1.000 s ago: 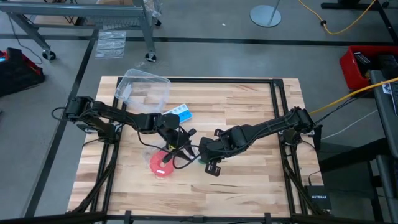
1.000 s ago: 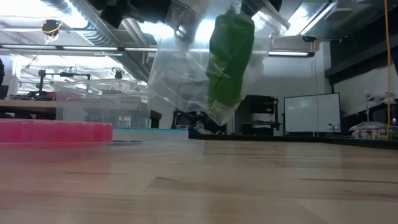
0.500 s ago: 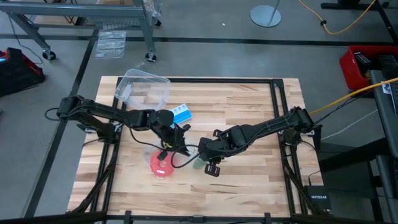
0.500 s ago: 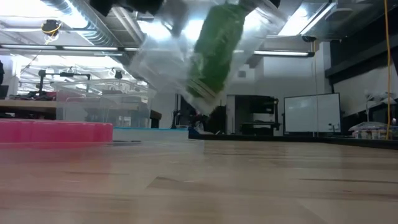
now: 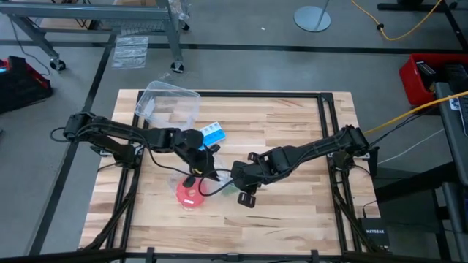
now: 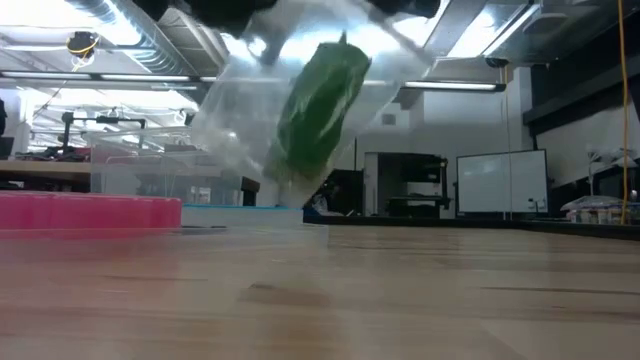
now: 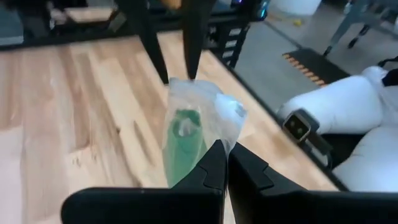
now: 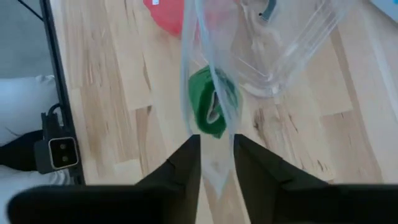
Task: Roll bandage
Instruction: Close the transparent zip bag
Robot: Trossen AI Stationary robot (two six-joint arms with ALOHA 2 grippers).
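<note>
The dark green bandage (image 6: 315, 110) sits as a bundle inside a clear plastic bag (image 6: 250, 120), which hangs slanted above the table, clear of the wood. My left gripper (image 7: 225, 167) is shut on the bag; in the high view it (image 5: 210, 174) is above the red round disc (image 5: 190, 193). My right gripper (image 8: 216, 163) comes from the table's right side, tipped downward. It is open, one finger on each side of the bag's edge (image 8: 214, 146). I cannot tell whether these fingers touch the film. In the left wrist view the bandage (image 7: 183, 143) shows green through the bag. My left gripper pinches the clear bag's film (image 7: 214, 146) between its two shut fingers, at an edge beside the green bundle. The fingers point slightly downward, coming from the table's left. The bag hangs lifted clear of the table, slanted, with the bandage inside it.
The red round disc lies on the wood under the bag. A blue-and-white pill box (image 5: 213, 133) lies just beyond the left arm, and a clear plastic container (image 5: 168, 106) stands at the far left. Bare wood (image 5: 292, 212) lies near and right.
The bag with the bandage has swung. It hung almost upright a second ago and now slants, its lower end toward the left of the low view. My left gripper has drawn a little toward the table's far left, taking its side of the bag along.
</note>
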